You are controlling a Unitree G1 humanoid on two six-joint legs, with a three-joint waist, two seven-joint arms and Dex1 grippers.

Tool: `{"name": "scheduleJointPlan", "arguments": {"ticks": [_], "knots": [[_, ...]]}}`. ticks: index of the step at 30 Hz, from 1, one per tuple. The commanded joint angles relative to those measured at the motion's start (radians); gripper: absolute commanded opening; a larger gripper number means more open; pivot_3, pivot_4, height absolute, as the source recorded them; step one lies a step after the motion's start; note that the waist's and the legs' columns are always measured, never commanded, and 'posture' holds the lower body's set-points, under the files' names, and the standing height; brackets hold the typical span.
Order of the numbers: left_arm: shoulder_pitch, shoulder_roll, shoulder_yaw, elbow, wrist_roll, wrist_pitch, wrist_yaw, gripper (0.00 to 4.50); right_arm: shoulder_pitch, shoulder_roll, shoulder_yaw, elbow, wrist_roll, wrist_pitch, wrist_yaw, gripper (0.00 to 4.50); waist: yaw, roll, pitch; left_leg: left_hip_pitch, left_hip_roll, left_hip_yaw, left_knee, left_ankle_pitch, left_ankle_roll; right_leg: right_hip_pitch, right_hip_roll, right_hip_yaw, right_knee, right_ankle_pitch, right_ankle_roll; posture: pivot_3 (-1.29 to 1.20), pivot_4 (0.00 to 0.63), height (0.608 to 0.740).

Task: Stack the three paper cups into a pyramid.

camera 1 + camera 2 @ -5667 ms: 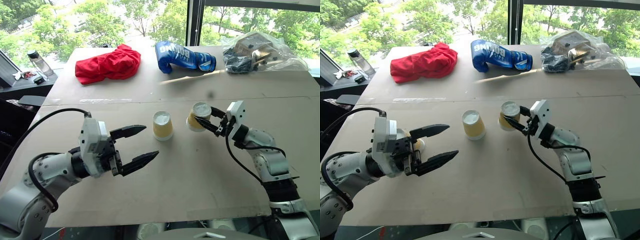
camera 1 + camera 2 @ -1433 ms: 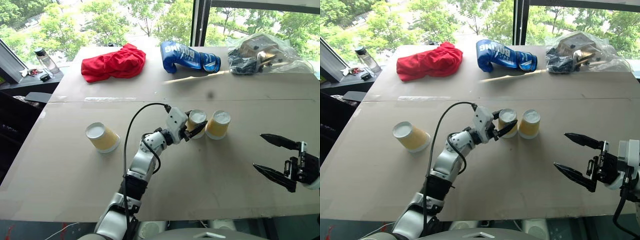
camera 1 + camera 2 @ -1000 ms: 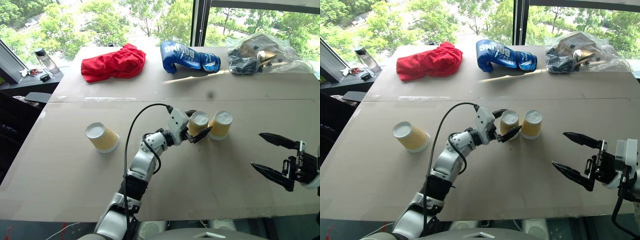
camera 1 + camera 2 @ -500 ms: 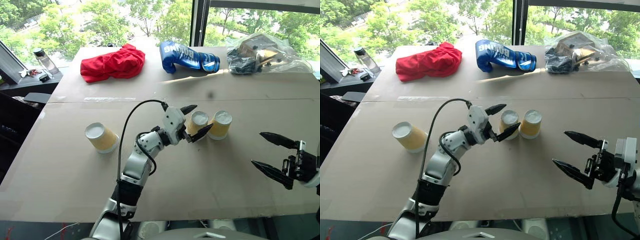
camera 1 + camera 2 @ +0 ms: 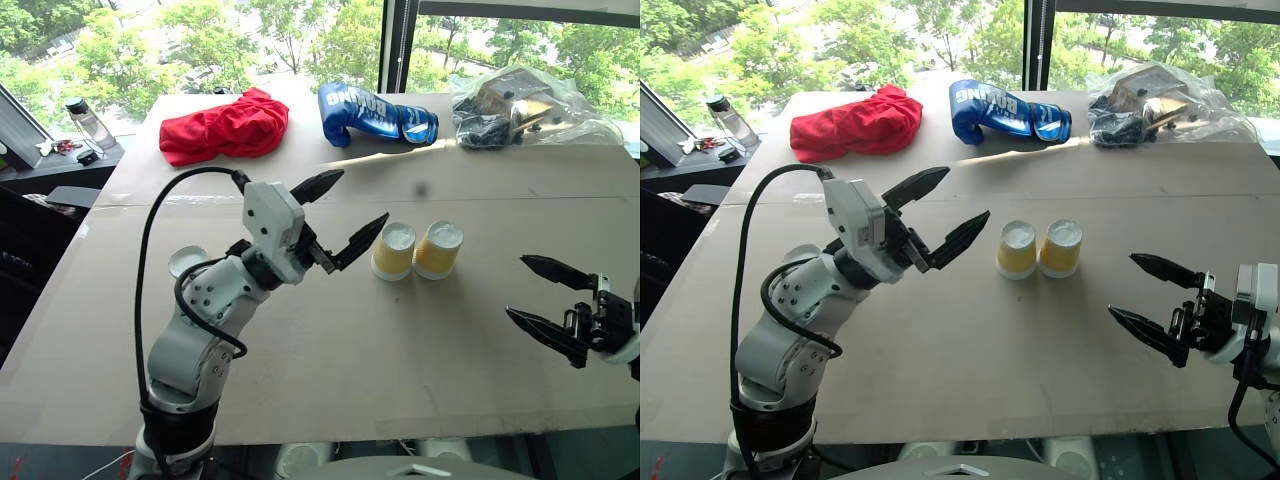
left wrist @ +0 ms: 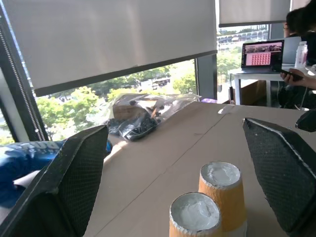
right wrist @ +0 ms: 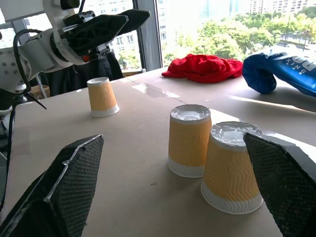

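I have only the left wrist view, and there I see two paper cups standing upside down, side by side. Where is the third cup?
Observer: The third paper cup stands upside down and alone on the table, toward the robot's left, well apart from the pair of cups.
Operator: Is anything touching it?
Observer: No. The left gripper is raised above the table, nearer the pair than the lone cup.
Operator: And the right gripper?
Observer: The right gripper has its jaws open and holds nothing. It is over the table's right side, clear of the pair.
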Motion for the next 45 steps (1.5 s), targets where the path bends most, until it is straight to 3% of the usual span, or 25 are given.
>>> {"name": "scheduleJointPlan", "arguments": {"ticks": [1,8,13,17,25,45], "knots": [[0.144,-0.042,0.01,-0.173,0.096,-0.002,0.152,4.46,-0.039,-0.021,0.017,0.006,0.019,0.018,0.04,4.5,0.0,0.0,0.0,0.0,0.0,0.0,0.0,0.0,0.0,0.0,0.0,0.0,0.0,0.0,0.0,0.0,0.15,0.737],[0.563,-0.2,0.071,-0.287,0.355,-0.089,0.421,4.46,-0.17,-0.045,0.101,0.036,0.016,0.055,0.115,4.5,0.004,-0.002,0.001,0.001,0.0,0.0,0.0,0.0,0.0,0.0,-0.001,0.0,0.0,-0.002,-0.004,0.0,0.15,0.737],[0.662,-0.26,0.117,-0.234,0.364,-0.158,0.447,4.46,-0.213,-0.034,0.125,0.058,0.008,0.055,0.134,4.5,0.014,-0.004,0.002,0.0,0.0,-0.001,0.0,0.0,0.0,0.0,-0.001,-0.003,0.0,-0.003,-0.004,0.0,0.15,0.737],[0.633,-0.28,0.206,-0.148,0.306,-0.182,0.435,4.46,-0.218,-0.028,0.133,0.087,-0.006,0.036,0.164,4.5,0.007,-0.005,0.002,-0.001,-0.001,-0.001,0.0,0.0,0.0,0.0,-0.001,-0.003,-0.001,-0.003,-0.004,0.0,0.15,0.737],[0.515,-0.223,0.325,0.024,0.253,-0.223,0.402,4.46,-0.202,-0.018,0.124,0.063,-0.002,0.031,0.172,4.5,0.005,-0.005,0.002,-0.001,0.0,-0.001,0.0,0.0,0.0,0.0,0.0,-0.003,-0.001,-0.002,-0.004,0.0,0.15,0.737],[0.371,-0.178,0.306,0.231,0.225,-0.276,0.333,4.46,-0.161,0.006,0.13,-0.039,0.003,0.029,0.122,4.5,0.006,-0.005,0.002,-0.001,0.0,-0.001,0.0,0.0,0.0,0.0,-0.003,-0.003,-0.002,-0.002,-0.003,0.0,0.15,0.737]]}}
